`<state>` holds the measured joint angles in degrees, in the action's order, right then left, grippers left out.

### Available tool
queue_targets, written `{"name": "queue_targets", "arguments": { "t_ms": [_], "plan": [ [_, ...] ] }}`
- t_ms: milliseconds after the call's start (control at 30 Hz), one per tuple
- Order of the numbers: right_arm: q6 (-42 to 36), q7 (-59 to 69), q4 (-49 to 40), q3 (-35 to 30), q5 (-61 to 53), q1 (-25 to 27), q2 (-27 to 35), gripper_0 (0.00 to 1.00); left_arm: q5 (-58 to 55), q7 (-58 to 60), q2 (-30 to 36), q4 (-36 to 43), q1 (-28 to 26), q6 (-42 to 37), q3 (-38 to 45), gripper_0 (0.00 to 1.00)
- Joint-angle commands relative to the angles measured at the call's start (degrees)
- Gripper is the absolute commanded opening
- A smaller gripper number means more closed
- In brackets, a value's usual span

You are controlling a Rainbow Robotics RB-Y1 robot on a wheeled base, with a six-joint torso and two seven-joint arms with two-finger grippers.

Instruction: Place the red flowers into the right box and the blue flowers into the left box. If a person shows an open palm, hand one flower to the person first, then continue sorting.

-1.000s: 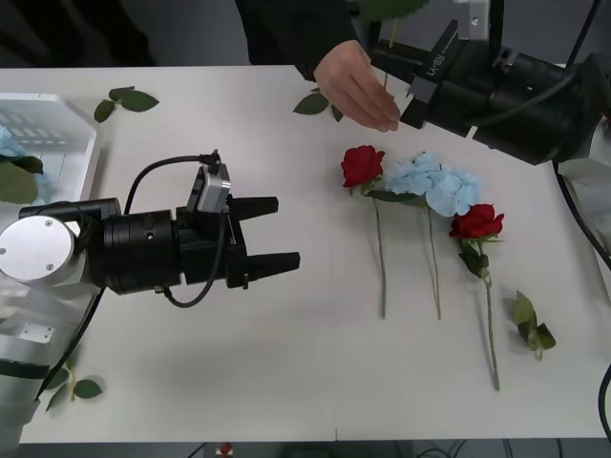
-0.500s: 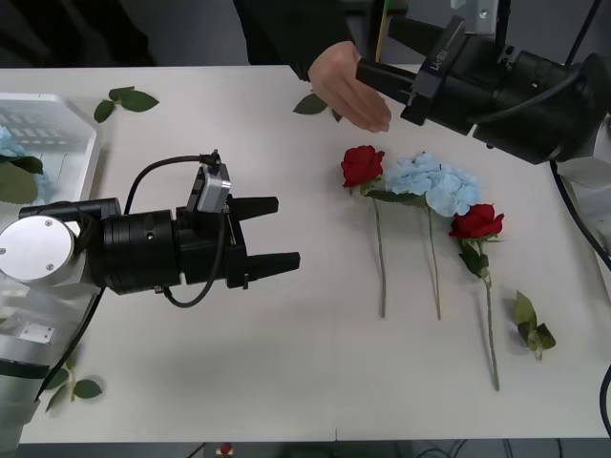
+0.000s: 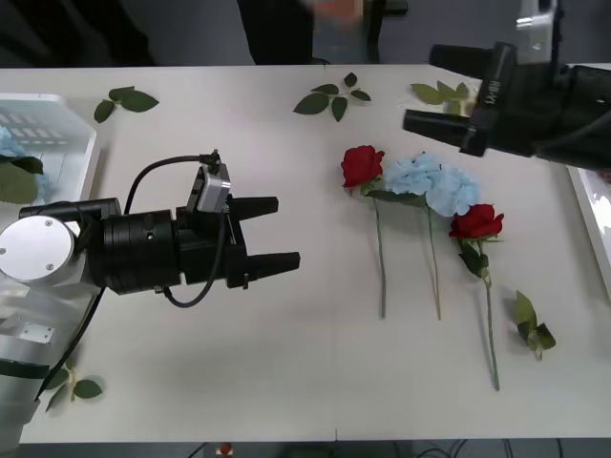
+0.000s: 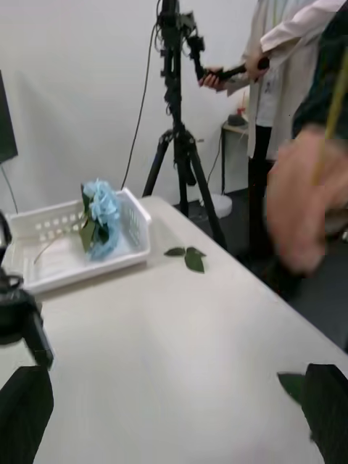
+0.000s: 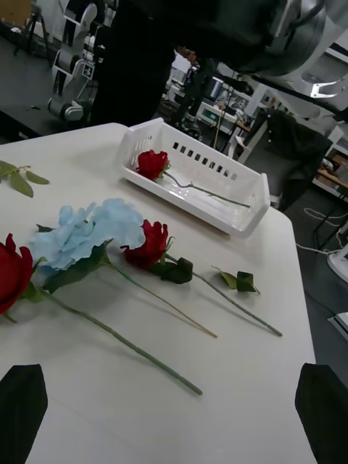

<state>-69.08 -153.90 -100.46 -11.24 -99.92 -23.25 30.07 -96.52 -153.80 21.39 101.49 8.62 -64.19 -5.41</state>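
Two red flowers (image 3: 362,164) (image 3: 475,222) and a blue flower (image 3: 434,181) lie side by side on the white table. My right gripper (image 3: 418,88) hovers open and empty above the table's far right. A person's hand (image 4: 308,203) beyond the far edge holds a thin stem. My left gripper (image 3: 286,231) stands open over the table's middle, left of the flowers. The left box (image 4: 72,246) holds a blue flower (image 4: 101,210). In the right box (image 5: 196,181) lies a red flower (image 5: 152,161). In the left wrist view, the blue flower (image 5: 90,232) and a red one (image 5: 148,245) lie close ahead.
Loose green leaves (image 3: 325,100) lie near the far edge, more (image 3: 124,98) beside the left box (image 3: 57,143), and a sprig (image 3: 530,324) at the right. The right box's rim (image 3: 590,219) shows at the table's right edge. A tripod (image 4: 177,145) stands behind the table.
The person's hand took the stem from my right gripper and drew back beyond the far edge. My right gripper opened and moved right. The left arm stayed still.
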Motion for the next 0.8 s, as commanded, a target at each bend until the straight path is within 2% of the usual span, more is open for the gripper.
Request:
{"name": "queue_targets", "arguments": {
  "t_ms": [33, 167, 267, 367, 567, 800],
  "plan": [
    [-7.6, 11.8, -1.8, -4.2, 4.6, -0.4, 2.5, 1.0, -0.6, -1.2, 1.2, 1.0, 1.7, -0.1, 0.6, 1.0],
    [-15.1, 22.7, -1.8, -6.4, 9.5, -0.3, 3.5, 1.0, -0.6, -1.2, 1.3, 1.0, 1.8, -0.1, 0.6, 1.0],
    [-22.9, 36.4, -2.0, -8.1, 16.3, -0.1, 4.1, 1.0, -0.7, -1.2, 1.4, 1.0, 1.8, -0.1, 0.6, 1.0],
    [-27.5, 45.0, -4.0, -8.4, 23.9, 0.6, 4.1, 1.0, -0.7, -1.2, 1.5, 1.0, 1.8, -0.1, 0.7, 1.0],
    [-31.7, 59.1, -9.5, -6.1, 38.3, 4.1, 4.0, 1.0, -0.7, -1.2, 1.5, 1.0, 1.8, -0.1, 0.7, 1.0],
    [-33.0, 69.3, -10.7, -0.4, 49.5, 7.5, 4.2, 1.0, -1.2, -1.2, 2.0, 1.0, 1.9, -0.1, 0.7, 1.0]
  ]
}}
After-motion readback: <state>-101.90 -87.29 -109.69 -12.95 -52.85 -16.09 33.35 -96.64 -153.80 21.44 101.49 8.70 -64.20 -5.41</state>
